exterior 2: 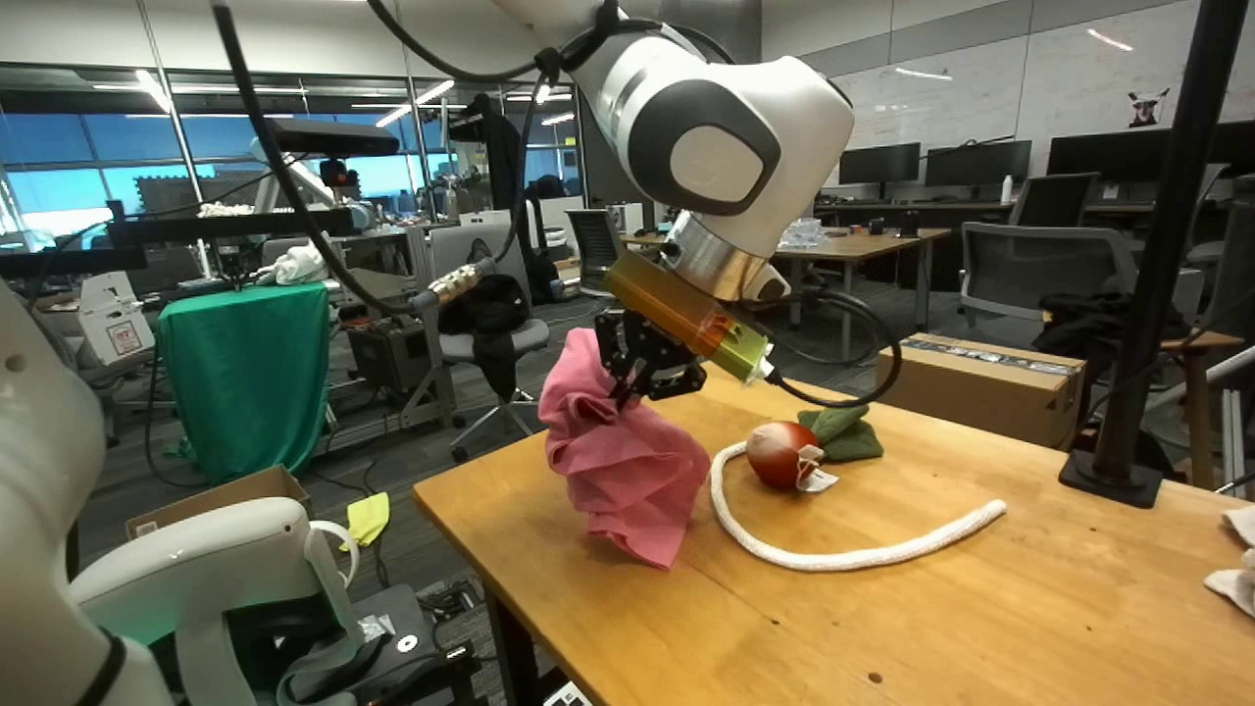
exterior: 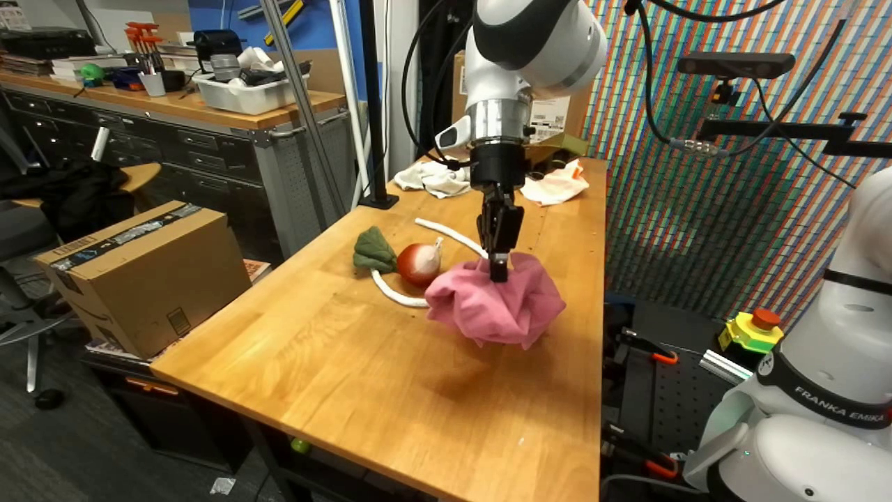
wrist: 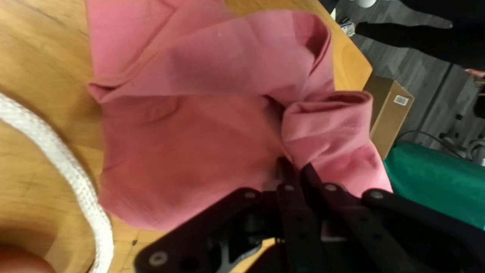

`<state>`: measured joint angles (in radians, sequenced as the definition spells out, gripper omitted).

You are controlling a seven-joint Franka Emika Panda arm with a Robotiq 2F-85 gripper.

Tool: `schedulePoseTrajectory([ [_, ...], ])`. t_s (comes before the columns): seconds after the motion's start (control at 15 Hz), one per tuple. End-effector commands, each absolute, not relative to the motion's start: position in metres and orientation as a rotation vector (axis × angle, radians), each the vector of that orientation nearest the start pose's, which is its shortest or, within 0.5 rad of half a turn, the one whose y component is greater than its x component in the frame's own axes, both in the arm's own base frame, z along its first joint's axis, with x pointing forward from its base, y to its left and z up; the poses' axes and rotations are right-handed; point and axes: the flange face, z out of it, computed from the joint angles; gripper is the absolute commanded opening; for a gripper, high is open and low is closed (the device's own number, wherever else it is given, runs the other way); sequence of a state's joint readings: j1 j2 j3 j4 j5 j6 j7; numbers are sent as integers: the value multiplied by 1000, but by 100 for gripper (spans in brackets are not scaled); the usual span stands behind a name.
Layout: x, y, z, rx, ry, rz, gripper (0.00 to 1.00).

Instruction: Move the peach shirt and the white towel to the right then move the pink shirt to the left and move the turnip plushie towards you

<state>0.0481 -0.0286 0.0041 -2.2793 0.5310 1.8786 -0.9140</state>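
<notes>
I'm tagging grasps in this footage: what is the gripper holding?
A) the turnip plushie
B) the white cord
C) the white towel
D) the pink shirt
D: the wrist view shows the gripper shut on a fold of the pink shirt, and both exterior views show the shirt bunched against it.

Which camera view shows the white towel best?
The exterior view where the white towel lies crumpled and mostly uncovered. In an exterior view only the towel's edge shows at the right border; the wrist view shows none.
</notes>
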Motion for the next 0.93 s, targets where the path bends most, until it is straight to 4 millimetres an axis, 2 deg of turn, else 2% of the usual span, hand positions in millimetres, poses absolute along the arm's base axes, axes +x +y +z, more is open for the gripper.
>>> schedulePoseTrajectory([
  [0.0,472,81,342,-2330,-882,198,6],
  [0.33,460,106,342,-2385,-957,182,6],
  [0.6,454,125,345,-2480,-1017,145,6],
  [0.87,441,146,339,-2595,-1104,157,6],
])
